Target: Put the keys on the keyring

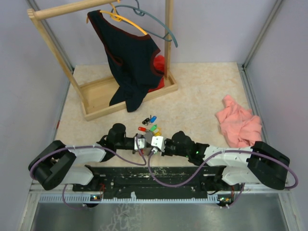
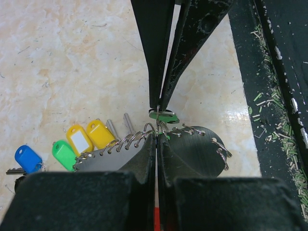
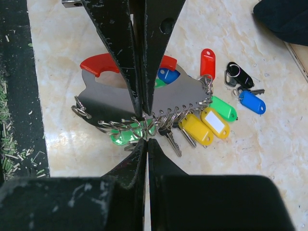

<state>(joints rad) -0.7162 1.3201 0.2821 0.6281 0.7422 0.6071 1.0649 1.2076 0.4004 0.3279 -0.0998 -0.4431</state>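
Observation:
The keyring [image 3: 113, 98] is a grey metal plate with a red grip and small split rings along its edge; its red part shows in the top view [image 1: 142, 129]. My left gripper [image 2: 157, 137] is shut on the plate's ringed edge [image 2: 192, 149]. It also shows in the top view [image 1: 143, 142]. My right gripper [image 3: 146, 140] meets it tip to tip [image 1: 151, 143] and is shut on the split ring of a green key [image 3: 126, 135]. Two yellow keys [image 3: 206, 125] and another green key [image 3: 224, 109] hang at the plate's edge. Red [image 3: 208, 60] and blue [image 3: 252, 102] keys lie on the table.
A black tag with rings [image 3: 238, 74] lies by the blue key. A wooden rack [image 1: 127, 91] with a dark garment and hangers stands at the back left. A pink cloth [image 1: 238, 122] lies at the right. The black base rail [image 2: 279, 96] runs close in front of the grippers.

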